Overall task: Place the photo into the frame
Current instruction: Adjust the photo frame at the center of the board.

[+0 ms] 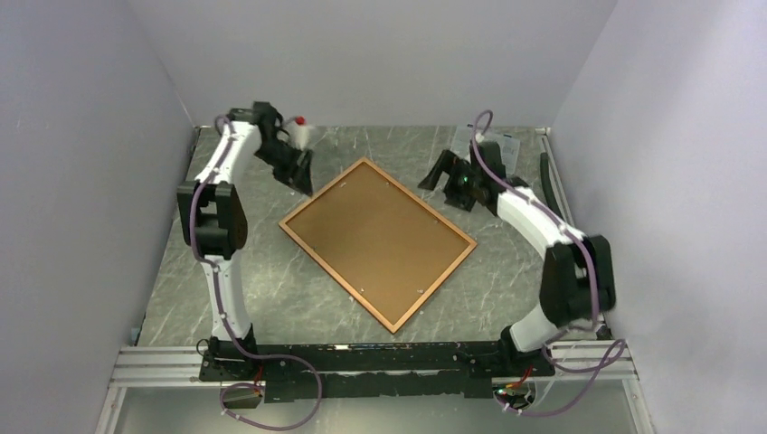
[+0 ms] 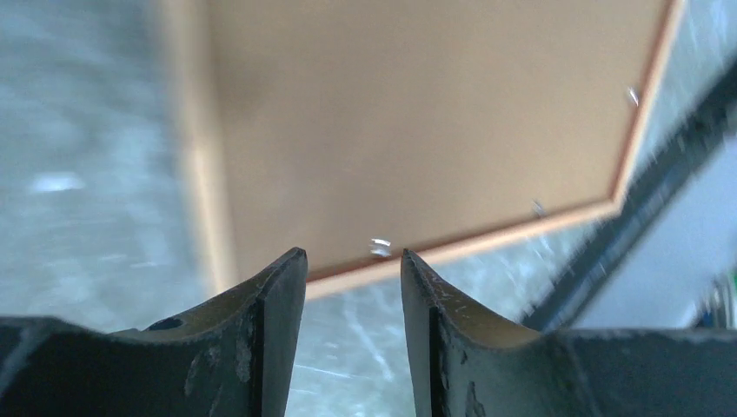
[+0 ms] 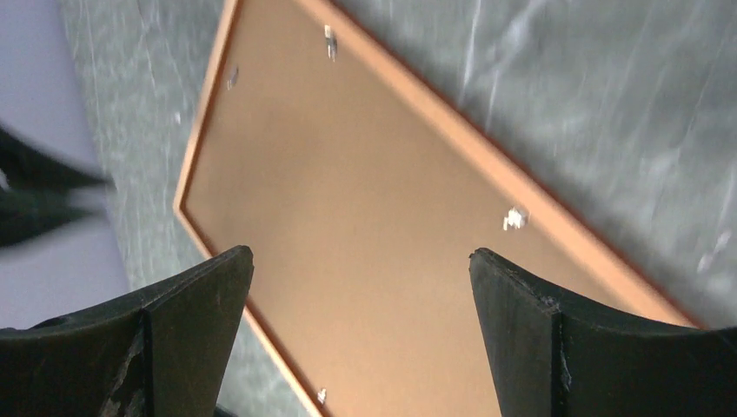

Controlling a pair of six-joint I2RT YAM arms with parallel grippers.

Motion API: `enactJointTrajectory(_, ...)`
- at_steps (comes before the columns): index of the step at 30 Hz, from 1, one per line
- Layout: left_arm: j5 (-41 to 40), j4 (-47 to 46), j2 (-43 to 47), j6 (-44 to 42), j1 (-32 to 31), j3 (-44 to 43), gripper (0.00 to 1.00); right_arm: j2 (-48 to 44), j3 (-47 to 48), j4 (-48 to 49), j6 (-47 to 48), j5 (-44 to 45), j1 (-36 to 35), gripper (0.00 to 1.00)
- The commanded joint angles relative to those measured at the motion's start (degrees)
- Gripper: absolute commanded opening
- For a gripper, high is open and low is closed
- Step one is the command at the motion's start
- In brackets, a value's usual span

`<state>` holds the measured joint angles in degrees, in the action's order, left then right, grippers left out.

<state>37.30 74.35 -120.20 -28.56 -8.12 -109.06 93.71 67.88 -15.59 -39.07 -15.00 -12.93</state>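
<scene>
Top external: frame [image 1: 377, 242] between left tool [image 1: 302, 183], barely parted, right tool [image 1: 431, 181], wide; both empty

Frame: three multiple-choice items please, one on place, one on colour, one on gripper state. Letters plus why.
1. Where is the frame?
A. lying flat on the table
B. lifted clear of the surface
C. standing on one edge

2. What colour is the backing board inside it?
A. white
B. brown
C. blue

3. How is the right gripper?
A. shut on the frame
B. open, holding nothing
C. shut, empty

Answers:
1 A: the top view shows it lying flat with nothing gripping it.
2 B: it is plain brown in all three views.
3 B: the right wrist view shows its fingers wide apart above the board.
</scene>
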Motion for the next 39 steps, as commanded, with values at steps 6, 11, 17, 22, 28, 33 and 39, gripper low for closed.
enactJointTrajectory(6,-7.96,-15.55,-14.57,19.60,11.73,-15.31,0.49,-24.28,-23.56,-9.72,-6.74,0.90,-2.01,1.00)
enactJointTrajectory(11,-4.13,-18.26,-16.44,20.66,11.72,-9.58,0.48,-31.13,-32.14,-11.83,-9.77,-2.53,-2.04,1.00)
enactJointTrajectory(17,0.40,-16.91,-15.72,16.92,11.65,-3.13,0.45,-28.06,-35.41,-7.61,-10.29,-5.00,-1.73,1.00)
enactJointTrajectory(22,2.48,-14.95,-13.25,12.02,11.32,3.40,0.41,-21.51,-32.87,-2.41,-9.12,-4.32,-0.15,1.00)
enactJointTrajectory(28,3.28,-12.18,-8.70,4.67,9.12,13.08,0.38,-14.71,-25.17,-0.46,-6.17,-1.38,3.46,1.00)
enactJointTrajectory(33,4.56,-10.46,-4.02,0.07,6.08,22.02,0.37,-9.09,-20.95,2.37,-6.34,-1.14,6.38,1.00)
enactJointTrajectory(39,9.49,-5.41,0.93,-5.40,3.55,28.97,0.36,-3.58,-14.37,0.59,-4.63,2.96,8.94,1.00)
